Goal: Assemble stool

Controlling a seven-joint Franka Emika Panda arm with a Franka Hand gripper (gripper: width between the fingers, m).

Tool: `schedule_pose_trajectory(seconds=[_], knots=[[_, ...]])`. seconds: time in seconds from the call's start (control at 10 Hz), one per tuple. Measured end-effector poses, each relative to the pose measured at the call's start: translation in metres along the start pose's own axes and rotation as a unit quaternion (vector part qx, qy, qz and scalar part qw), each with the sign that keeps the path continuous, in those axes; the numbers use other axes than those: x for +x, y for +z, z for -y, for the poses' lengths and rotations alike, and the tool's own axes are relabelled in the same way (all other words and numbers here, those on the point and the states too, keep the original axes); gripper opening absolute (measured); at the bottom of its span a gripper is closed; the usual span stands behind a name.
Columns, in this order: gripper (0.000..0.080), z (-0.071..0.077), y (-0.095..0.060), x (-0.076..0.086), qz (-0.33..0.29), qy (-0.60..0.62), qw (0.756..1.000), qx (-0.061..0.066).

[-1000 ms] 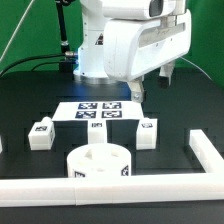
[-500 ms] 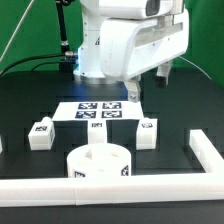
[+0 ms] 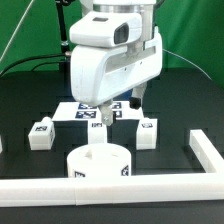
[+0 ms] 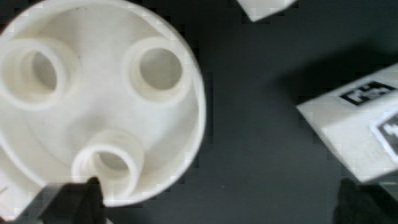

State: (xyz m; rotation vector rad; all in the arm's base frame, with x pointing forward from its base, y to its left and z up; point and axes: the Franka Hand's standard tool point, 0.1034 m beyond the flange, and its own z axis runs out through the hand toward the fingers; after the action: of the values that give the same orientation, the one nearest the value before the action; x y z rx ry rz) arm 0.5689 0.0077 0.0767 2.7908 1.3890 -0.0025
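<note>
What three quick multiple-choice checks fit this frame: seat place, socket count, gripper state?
1. The seat disc lies: A flat on the table, in front of the marker board; B atop the marker board; C on edge.
2. Its sockets showing, wrist view: A two; B three; C five.
3. The gripper: A shut on the seat disc; B shut, empty; C open, empty.
A, it rests on black table nearer the camera; B, three holes show; C, fingers stand wide apart, nothing between.

Seat (image 4: 89, 100): lay just beyond one jaw, three sockets up.
Leg (image 4: 356, 115): tagged, beyond the other jaw.
Gripper (image 4: 222, 198): spread wide.
</note>
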Motion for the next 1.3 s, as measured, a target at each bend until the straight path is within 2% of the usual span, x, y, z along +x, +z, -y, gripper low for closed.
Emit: schedule_pose_trajectory(seconds=[0.1,0.3,0.4,0.8,1.0,1.2,1.3], knots=[[0.065,-0.004,0.006,-0.003,-0.001,-0.001,1.0,-0.003],[0.065,-0.01,0.027,-0.01,-0.006,-0.002,1.0,-0.011],[0.065,-0.01,0.034,-0.014,-0.005,0.0,1.0,-0.011],[0.065,-0.011,0.049,-0.019,-0.003,0.004,1.0,-0.01],[0.065,-0.008,0.056,-0.021,0.0,0.003,1.0,-0.005],[0.065,-0.007,0.056,-0.021,0.0,0.003,1.0,-0.005],[0.0552,-0.007,0.056,-0.022,0.0,0.003,1.0,-0.005]])
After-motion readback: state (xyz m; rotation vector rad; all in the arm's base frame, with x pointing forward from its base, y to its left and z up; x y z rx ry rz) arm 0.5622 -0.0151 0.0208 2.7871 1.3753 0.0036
